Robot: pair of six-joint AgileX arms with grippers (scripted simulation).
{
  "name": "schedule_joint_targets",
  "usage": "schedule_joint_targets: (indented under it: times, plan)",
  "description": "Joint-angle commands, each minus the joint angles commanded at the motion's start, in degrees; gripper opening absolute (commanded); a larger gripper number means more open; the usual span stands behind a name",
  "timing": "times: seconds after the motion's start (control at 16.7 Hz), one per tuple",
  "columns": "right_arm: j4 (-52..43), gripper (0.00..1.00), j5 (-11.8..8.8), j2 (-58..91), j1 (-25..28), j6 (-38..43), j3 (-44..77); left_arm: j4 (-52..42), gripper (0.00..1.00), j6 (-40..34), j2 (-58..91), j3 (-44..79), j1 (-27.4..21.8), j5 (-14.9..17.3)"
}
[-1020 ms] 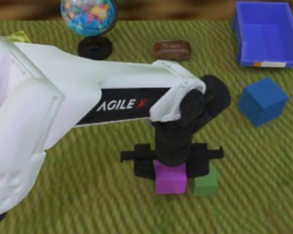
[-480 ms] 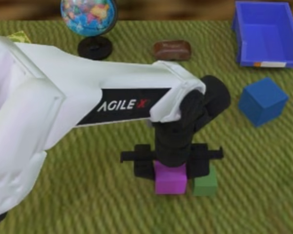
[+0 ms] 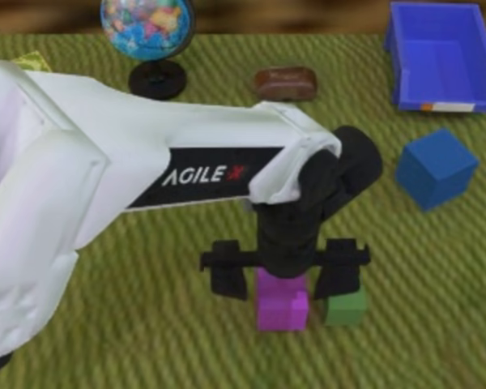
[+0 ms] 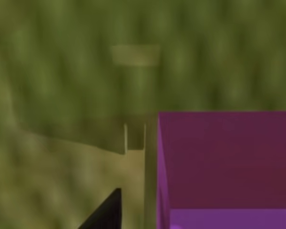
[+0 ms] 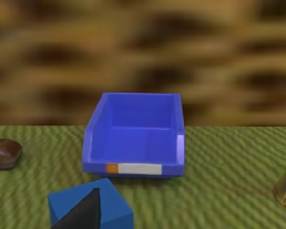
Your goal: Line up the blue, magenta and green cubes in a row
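The left gripper [image 3: 285, 279] hangs over the magenta cube [image 3: 282, 304], its fingers spread and clear of the cube's sides. The cube sits on the table near the front, just left of the green cube [image 3: 345, 306]. The release looks done. A second ago the fingers pinched it; now they stand apart. Next: lift away, then fetch the blue cube [image 3: 435, 167], far right.

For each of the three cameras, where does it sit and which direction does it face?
Top view: above the table, looking down; left arm and its open hand over the magenta cube, green cube beside.
Left wrist view: on the left arm, close to the magenta cube; one dark fingertip shows.
Right wrist view: on the right arm, facing blue bin and blue cube; both appear in the top view.
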Motion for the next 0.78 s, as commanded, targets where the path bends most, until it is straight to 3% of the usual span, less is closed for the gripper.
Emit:
schedule_joint_targets:
  times: [0.48,0.78]
  plan:
    - [0.0,1.0,0.0,0.0,0.0,0.0,0.0,-0.2,1.0,-0.02,-0.08,0.2,0.05,0.02]
    - [0.0,1.0,0.0,0.0,0.0,0.0,0.0,-9.22,1.0,-0.19,-2.65,6.28,0.45,0.26]
